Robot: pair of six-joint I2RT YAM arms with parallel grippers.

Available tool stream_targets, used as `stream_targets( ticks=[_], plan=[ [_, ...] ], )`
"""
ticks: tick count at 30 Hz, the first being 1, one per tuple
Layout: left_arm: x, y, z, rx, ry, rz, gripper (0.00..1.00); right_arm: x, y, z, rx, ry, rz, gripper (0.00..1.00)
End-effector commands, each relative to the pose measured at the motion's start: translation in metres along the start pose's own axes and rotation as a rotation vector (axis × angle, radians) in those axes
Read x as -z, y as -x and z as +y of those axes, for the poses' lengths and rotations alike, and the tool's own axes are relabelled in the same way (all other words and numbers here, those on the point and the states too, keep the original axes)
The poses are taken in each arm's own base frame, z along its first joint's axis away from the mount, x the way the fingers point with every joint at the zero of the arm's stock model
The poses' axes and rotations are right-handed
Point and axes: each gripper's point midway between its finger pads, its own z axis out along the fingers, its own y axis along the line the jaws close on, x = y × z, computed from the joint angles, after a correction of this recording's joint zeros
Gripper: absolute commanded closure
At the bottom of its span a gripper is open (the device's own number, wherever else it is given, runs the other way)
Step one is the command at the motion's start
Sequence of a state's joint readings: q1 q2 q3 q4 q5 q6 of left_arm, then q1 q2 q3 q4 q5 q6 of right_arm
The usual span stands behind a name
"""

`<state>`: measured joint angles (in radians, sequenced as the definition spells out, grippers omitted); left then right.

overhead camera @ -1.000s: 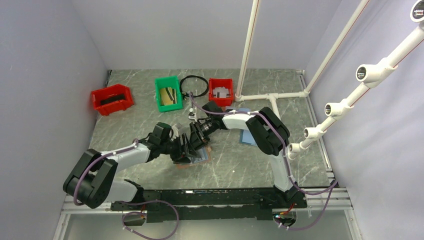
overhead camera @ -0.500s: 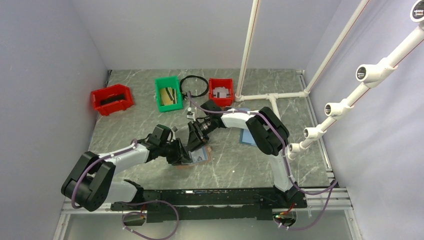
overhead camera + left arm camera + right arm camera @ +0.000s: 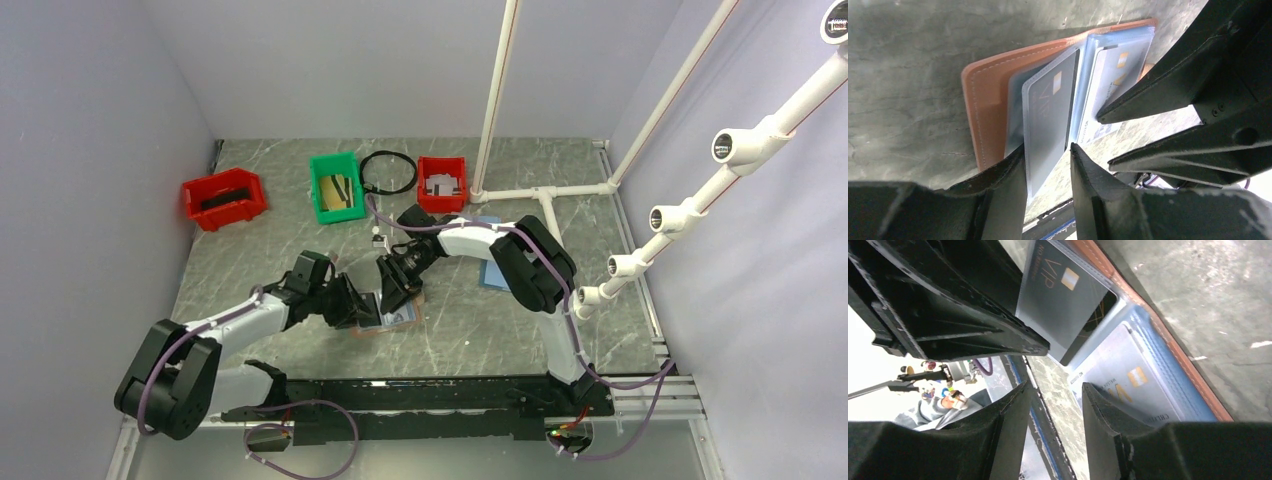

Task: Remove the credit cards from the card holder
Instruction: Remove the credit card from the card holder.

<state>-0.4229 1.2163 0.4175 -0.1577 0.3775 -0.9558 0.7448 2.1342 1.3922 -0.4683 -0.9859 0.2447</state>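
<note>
The card holder [image 3: 398, 317] lies open on the table, reddish-brown cover [image 3: 983, 100] down, pale blue pages up. A grey VIP card [image 3: 1048, 110] sticks out of a raised page. Its end lies between the open fingers of my left gripper [image 3: 1048, 150], against one finger, with a gap to the other. A pale card [image 3: 1110, 80] sits in the right page. My right gripper [image 3: 1055, 387] is open, with one fingertip [image 3: 1100, 116] resting on that pale card [image 3: 1133, 385]. In the top view the left gripper [image 3: 362, 308] and right gripper [image 3: 392, 290] meet over the holder.
A red bin [image 3: 224, 197], a green bin [image 3: 337, 186], a black cable ring [image 3: 388, 171] and a second red bin [image 3: 441, 182] stand along the back. A blue-covered holder [image 3: 492, 272] lies under the right arm. A white pipe frame [image 3: 545, 190] stands at the right.
My left gripper has drawn back to the left, away from the right gripper. My right gripper has shifted slightly towards the holder's right page. The holder stays in place.
</note>
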Motion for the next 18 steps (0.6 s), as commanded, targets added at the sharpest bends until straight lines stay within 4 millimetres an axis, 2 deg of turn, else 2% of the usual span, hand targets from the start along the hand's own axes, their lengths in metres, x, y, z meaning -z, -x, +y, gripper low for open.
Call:
stream_targets(
  ticks=[1, 4, 10, 11, 15, 18],
  plan=[
    [0.005, 0.009, -0.007, 0.042, -0.064, -0.040, 0.60, 0.010, 0.011, -0.004, 0.082, -0.095, -0.031, 0.56],
    [0.006, 0.012, -0.007, 0.083, -0.092, -0.049, 0.61, 0.011, 0.011, -0.007, 0.091, -0.114, -0.031, 0.57],
    [0.007, 0.017, -0.006, 0.116, -0.124, -0.063, 0.69, 0.011, 0.009, -0.009, 0.101, -0.119, -0.025, 0.58],
    [0.008, 0.016, -0.006, 0.117, -0.129, -0.062, 0.72, 0.012, 0.009, -0.009, 0.105, -0.119, -0.026, 0.58],
    [0.010, 0.019, -0.017, 0.083, -0.210, -0.075, 1.00, 0.014, 0.009, -0.003, 0.134, -0.105, -0.022, 0.58],
    [0.016, 0.023, -0.034, 0.014, -0.317, -0.103, 1.00, 0.022, 0.004, 0.019, 0.245, -0.007, -0.006, 0.55]
  ],
)
